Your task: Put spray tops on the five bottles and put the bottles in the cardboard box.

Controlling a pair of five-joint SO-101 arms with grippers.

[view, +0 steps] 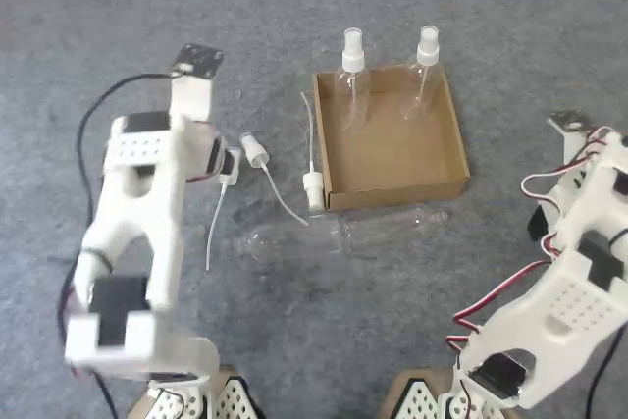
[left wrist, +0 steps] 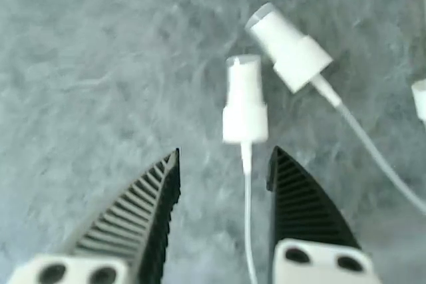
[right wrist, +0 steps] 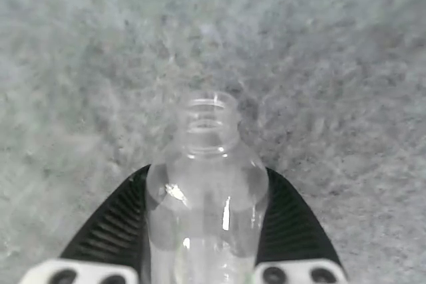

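Left claw [left wrist: 225, 153]: jaws spread, nothing gripped. The thin tube of a spray top [left wrist: 245, 108] is seen running between the tips, its head lying just beyond them on the grey carpet [left wrist: 100, 44], to the left of the cardboard box [view: 397, 190]. A second spray top [left wrist: 289, 48] is laid tilted just past the first, on the side nearer the box. Right claw [right wrist: 206, 172]: jaws pressed against both sides of a clear bottle [right wrist: 206, 204], its neck open and uncapped; it is to the right of the box. A third spray top [view: 313, 188] is set against the box's near left corner. An uncapped bottle [view: 289, 239] and a second uncapped bottle [view: 402, 218] are laid on their sides just in front of the box. A capped bottle [view: 351, 85] and a second capped bottle [view: 422, 80] are kept inside the box at its far wall.
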